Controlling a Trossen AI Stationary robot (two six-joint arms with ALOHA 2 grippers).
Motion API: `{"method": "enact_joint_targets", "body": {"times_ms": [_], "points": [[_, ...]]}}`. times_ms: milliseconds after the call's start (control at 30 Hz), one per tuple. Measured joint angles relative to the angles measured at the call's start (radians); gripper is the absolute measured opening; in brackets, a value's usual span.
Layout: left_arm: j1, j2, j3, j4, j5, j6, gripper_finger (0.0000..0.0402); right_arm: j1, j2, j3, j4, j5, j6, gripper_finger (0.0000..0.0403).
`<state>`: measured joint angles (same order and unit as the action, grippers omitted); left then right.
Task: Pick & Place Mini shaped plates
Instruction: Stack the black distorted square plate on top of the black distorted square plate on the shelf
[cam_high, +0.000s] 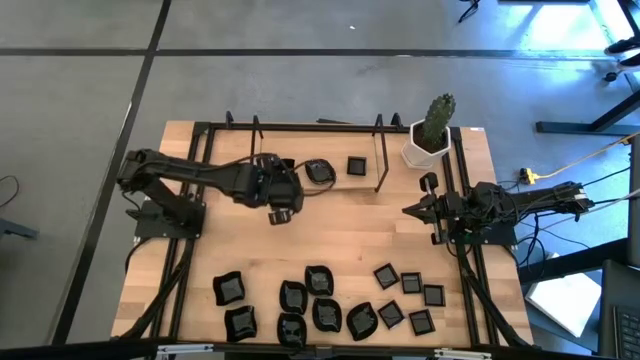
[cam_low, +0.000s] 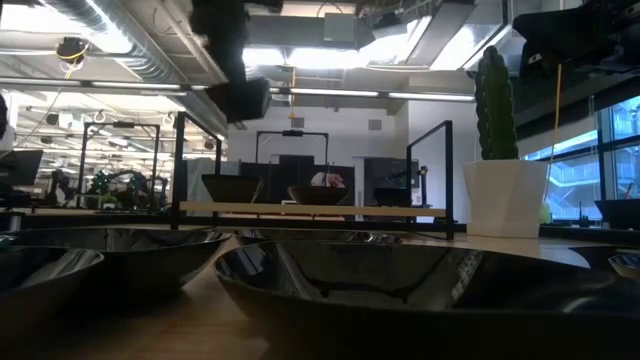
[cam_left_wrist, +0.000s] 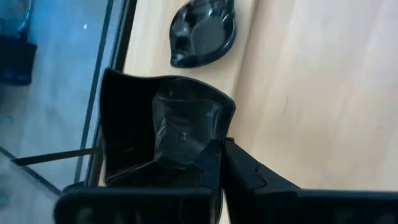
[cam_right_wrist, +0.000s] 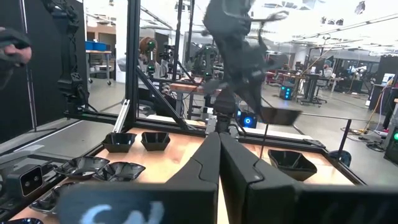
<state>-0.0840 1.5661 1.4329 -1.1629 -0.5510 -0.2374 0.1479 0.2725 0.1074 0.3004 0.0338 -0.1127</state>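
1. Left gripper (cam_high: 292, 182): fingers (cam_left_wrist: 249, 177) clenched on a wavy-edged square plate (cam_left_wrist: 186, 118), which sits tilted between them, clear of the table (cam_high: 340, 235).
2. Just beyond the fingertips, toward 2 o'clock in the high view: a leaf plate (cam_high: 318, 171) lying flat on the wood, apart from the held one.
3. Further along toward 3 o'clock from the leaf plate: a small square plate (cam_high: 357, 165), also set down near the 12 o'clock edge.
4. Judged to be mid-carry, at the placing step, with the drop spot likely in that far row.
5. Next move, as a guess: lower onto the plate already set down to the left of the leaf plate, stacking it there, level the plate, then release.
6. Down at the 6 o'clock edge: the remaining plates (cam_high: 327, 313) in a loose cluster, well apart from the gripper.
7. Right gripper (cam_high: 408, 211) at 3 o'clock: pressed shut on nothing, waiting.
8. At 1 o'clock: a white pot (cam_high: 425, 152) with a cactus, not involved.
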Motion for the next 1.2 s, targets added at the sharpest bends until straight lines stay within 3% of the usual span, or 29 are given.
{"method": "enact_joint_targets", "body": {"times_ms": [300, 667, 1200], "points": [[0.13, 0.0, -0.118, 0.073, 0.022, 0.034, 0.0003, 0.0, 0.0, 0.0, -0.003, 0.0, 0.0, 0.0006], [0.207, 0.0, -0.226, 0.275, 0.106, 0.142, 0.0003, 0.0, 0.0, 0.0, -0.008, 0.0, 0.0, 0.0006], [0.269, 0.02, -0.247, 0.27, 0.158, 0.165, 0.0003, 0.0, 0.0, 0.0, -0.008, 0.0, 0.0, 0.0006]]}}
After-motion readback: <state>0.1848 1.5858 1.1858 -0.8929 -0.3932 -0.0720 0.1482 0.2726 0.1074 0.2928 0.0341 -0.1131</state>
